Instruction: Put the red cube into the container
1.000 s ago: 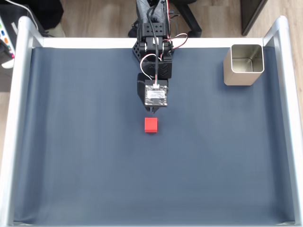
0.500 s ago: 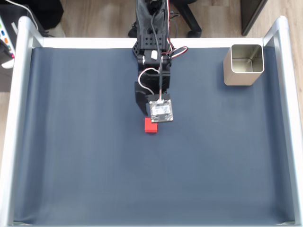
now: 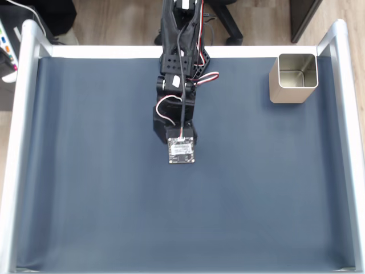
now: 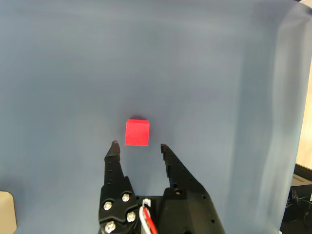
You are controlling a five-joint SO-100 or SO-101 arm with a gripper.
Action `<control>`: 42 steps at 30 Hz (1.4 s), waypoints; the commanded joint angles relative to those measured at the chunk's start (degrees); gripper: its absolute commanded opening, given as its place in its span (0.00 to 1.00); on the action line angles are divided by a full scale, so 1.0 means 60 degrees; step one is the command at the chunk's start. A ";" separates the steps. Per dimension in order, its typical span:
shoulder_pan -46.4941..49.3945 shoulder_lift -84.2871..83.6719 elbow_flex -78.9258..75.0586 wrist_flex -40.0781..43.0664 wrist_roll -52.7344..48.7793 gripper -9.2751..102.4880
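Since the frame half a second before, the arm had reached further over the mat (image 3: 85, 200), hiding the red cube (image 4: 137, 132) in the fixed view. The gripper (image 4: 138, 145) hung spread apart, just short of the cube, holding nothing. The container (image 3: 293, 78) stood unmoved, well apart at the fixed view's upper right.

We take this for an office or hobby workspace. A dark blue mat (image 3: 256, 188) lies in a pale metal-framed tray (image 3: 17, 142) above a wood-plank floor (image 3: 114, 23), with chair legs (image 3: 228, 25) nearby.
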 commanded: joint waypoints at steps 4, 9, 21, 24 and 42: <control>0.0161 -0.0615 -0.0264 -0.0850 0.0176 0.35; 0.0015 -0.1069 -0.0073 -0.1479 0.0425 0.35; -0.0425 -0.1509 0.0469 -0.2446 0.0850 0.34; -0.0483 -0.1523 0.0469 -0.2520 0.0864 0.34; -0.0645 -0.1772 0.0703 -0.2886 0.0908 0.24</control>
